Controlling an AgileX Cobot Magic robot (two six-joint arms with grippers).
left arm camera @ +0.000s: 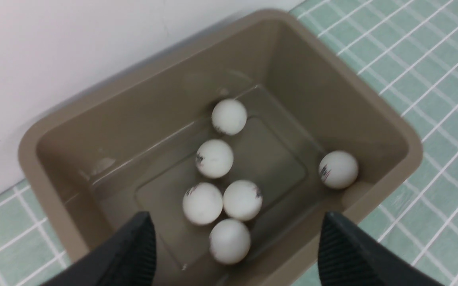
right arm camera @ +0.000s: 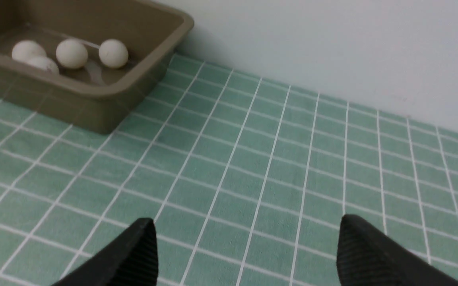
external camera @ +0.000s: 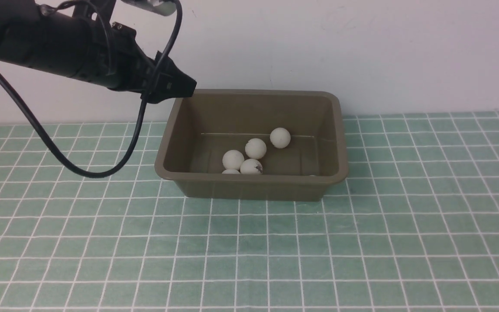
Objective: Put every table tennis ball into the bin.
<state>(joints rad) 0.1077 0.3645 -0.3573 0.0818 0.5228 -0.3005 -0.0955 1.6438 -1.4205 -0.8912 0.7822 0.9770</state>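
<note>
The olive-brown bin stands at the back of the table against the wall. Several white table tennis balls lie on its floor, most in a cluster toward its left front, one apart in a corner. My left gripper hangs above the bin's back left corner. In the left wrist view it is open and empty, looking down on the balls. My right gripper is open over bare cloth, off to the bin's right, holding nothing. The front view does not show the right arm.
A green checked cloth covers the table. A white wall rises right behind the bin. A black cable loops down from the left arm to near the cloth, left of the bin.
</note>
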